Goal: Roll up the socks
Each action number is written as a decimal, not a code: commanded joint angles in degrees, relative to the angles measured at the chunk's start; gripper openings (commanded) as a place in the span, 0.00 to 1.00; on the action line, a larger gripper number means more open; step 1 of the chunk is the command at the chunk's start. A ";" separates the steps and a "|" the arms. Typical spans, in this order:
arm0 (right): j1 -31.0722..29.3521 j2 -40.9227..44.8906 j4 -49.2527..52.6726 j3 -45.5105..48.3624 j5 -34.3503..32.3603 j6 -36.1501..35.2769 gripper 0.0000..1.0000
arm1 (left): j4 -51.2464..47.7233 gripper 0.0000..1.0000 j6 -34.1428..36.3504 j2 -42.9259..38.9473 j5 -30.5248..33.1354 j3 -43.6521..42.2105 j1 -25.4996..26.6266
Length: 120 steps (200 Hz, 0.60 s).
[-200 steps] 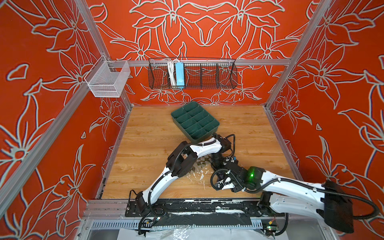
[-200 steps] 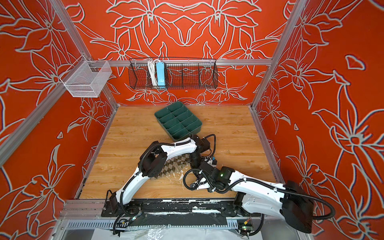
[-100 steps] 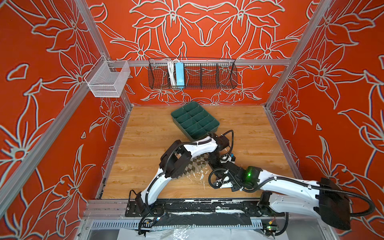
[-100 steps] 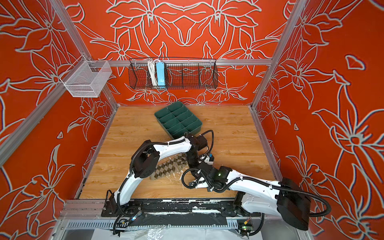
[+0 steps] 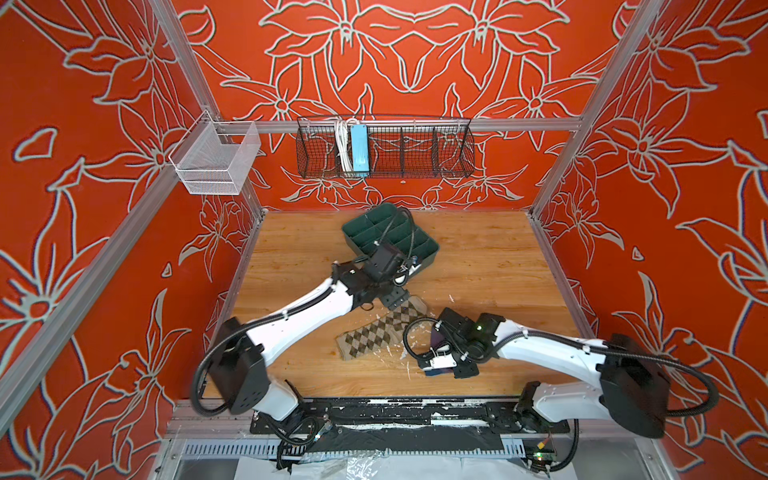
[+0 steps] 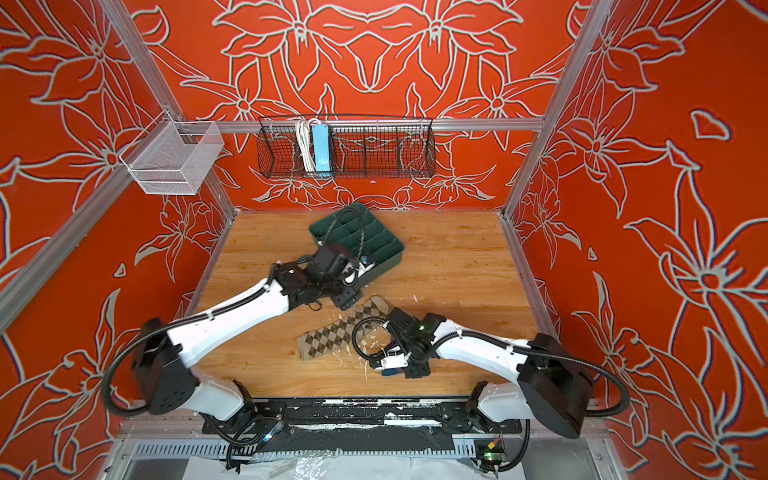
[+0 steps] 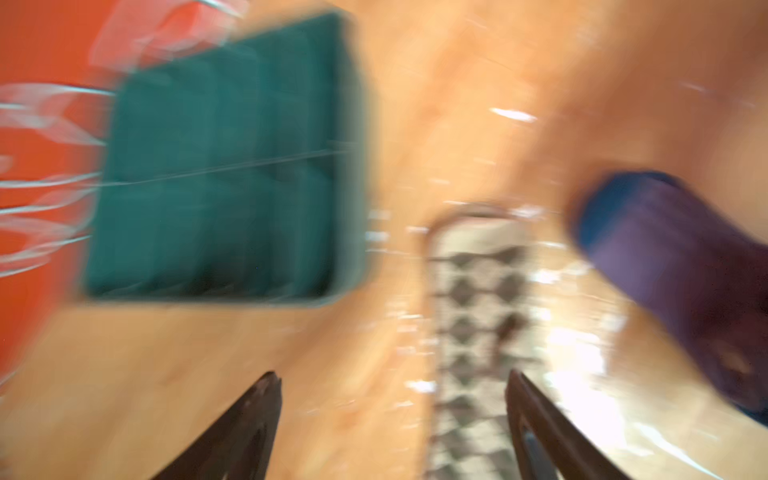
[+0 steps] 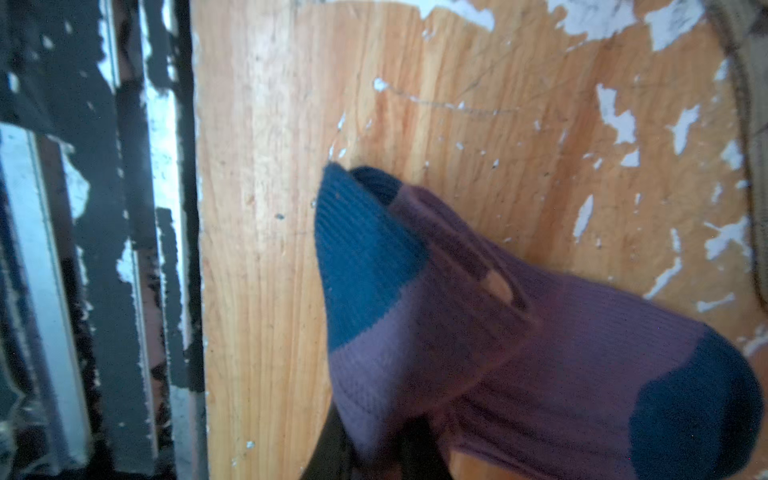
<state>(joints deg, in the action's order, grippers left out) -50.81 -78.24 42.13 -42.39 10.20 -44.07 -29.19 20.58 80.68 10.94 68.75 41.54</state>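
The beige argyle sock lies flat and slantwise on the wooden table. My left gripper hovers open over its far end, nothing between the fingers. The left wrist view is blurred; it shows the argyle sock and the purple sock beside it. My right gripper is shut on the purple sock, pinching a fold near its blue toe. In both top views the right arm hides most of the purple sock.
A green divided tray stands just behind the left wrist. A black wire basket hangs on the back rail and a white mesh basket on the left rail. The table's front edge and black rail lie near the right gripper.
My left gripper has opened and drawn back from the socks toward the tray. My right gripper has shut on the purple sock and pulled it a little toward the front.
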 commanded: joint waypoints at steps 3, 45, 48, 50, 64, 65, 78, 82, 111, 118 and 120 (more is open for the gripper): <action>2.53 -8.56 6.14 -3.44 10.69 3.61 0.00 | 7.55 0.83 6.60 -10.29 8.03 -6.42 0.63; 6.79 -14.51 4.80 -6.39 11.76 2.18 0.00 | 5.04 0.80 9.92 -33.20 3.56 -13.98 3.81; 7.08 -14.57 4.49 -6.31 11.91 1.96 0.00 | 5.78 0.80 10.82 -34.92 2.89 -15.21 4.47; 7.25 -14.73 4.31 -6.30 12.05 1.77 0.00 | 6.37 0.80 11.49 -35.76 2.45 -16.10 5.03; 8.58 -15.59 3.36 -6.23 12.16 0.86 0.06 | 10.58 0.80 15.97 -42.46 0.41 -22.17 9.42; 8.64 -15.66 3.29 -6.22 12.19 0.80 0.06 | 10.65 0.80 16.24 -42.76 0.40 -22.34 9.78; 9.82 -16.55 2.71 -6.08 12.05 0.30 0.09 | 11.59 0.80 19.58 -43.80 1.65 -25.93 14.14; 10.05 -16.83 2.43 -6.04 11.91 0.10 0.10 | 11.15 0.80 20.16 -43.23 2.08 -26.45 15.39; 11.95 -18.29 0.23 -5.68 12.87 -0.28 0.13 | 9.63 0.80 23.51 -31.78 4.78 -29.56 24.86; 12.49 -18.82 -0.18 -5.77 13.27 -0.25 0.14 | 11.75 0.81 24.41 -28.57 5.88 -30.71 26.77; 12.60 -18.98 -0.31 -5.82 13.34 -0.29 0.14 | 12.30 0.81 25.06 -27.69 6.05 -31.11 28.14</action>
<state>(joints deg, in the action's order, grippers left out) -39.38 -92.16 47.81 -50.76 26.59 -42.83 -18.65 39.27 44.12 14.85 41.41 63.35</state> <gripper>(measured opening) 0.144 0.804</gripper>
